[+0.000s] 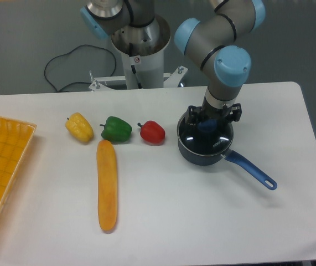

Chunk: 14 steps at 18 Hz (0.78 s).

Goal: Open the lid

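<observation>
Grasping comes first: your claw (207, 125) sits at the lid's (205, 137) blue knob (206, 126); you cannot tell if it pinches. Next, lift toward twelve o'clock.

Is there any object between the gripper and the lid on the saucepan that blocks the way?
Nothing visible does. The gripper is already down at the dark blue knob of the lid, which sits on the saucepan. The red pepper lies apart, to the side.

Arm reached down from upper rear, wrist vertical, blue-capped joint facing cam. Gripper (209, 125) pointed straight down, black fingers (193, 117) either side of centre; can't tell if closed or not.
</observation>
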{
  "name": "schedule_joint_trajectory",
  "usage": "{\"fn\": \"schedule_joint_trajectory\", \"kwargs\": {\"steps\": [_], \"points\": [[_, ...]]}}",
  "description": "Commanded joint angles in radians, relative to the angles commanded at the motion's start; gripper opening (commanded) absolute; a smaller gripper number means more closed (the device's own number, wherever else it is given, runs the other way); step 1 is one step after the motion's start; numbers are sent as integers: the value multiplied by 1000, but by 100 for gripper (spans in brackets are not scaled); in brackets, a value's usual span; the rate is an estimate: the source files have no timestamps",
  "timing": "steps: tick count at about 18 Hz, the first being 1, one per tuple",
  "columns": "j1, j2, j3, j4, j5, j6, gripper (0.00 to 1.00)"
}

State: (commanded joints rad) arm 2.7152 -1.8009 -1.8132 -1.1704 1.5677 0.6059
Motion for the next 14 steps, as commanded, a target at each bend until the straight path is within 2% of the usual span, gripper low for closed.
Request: {"fn": "schedule_joint_trajectory", "kwargs": {"steps": [8, 14], "points": [[-3, -3, 5, -3, 2, 2, 85], [-11, -5, 5, -8, 2, 0, 70]]}}
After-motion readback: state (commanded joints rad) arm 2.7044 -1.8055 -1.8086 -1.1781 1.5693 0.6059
